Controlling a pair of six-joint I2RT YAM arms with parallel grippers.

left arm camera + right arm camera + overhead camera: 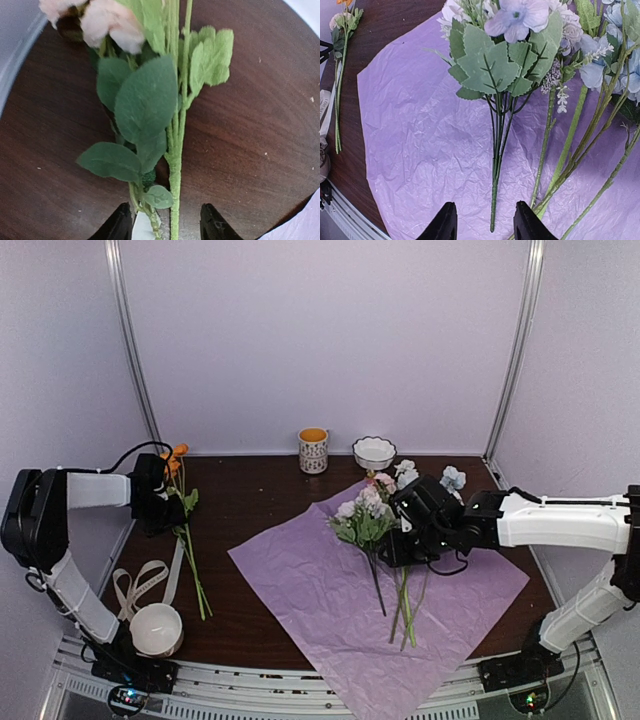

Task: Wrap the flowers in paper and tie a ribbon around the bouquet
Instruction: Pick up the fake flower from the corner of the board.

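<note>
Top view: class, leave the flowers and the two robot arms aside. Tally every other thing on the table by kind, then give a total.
Mug: 1
Bowls: 2 (scalloped bowl, plain white bowl)
Sheet of paper: 1
Ribbon: 1
Total: 5

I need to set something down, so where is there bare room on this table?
Bare wood lies between the left stems and the paper's left edge, running back to the mug. The paper's near left part is bare too. Crowded: the flowers under the right claw, and the near left corner with ribbon and bowl.
</note>
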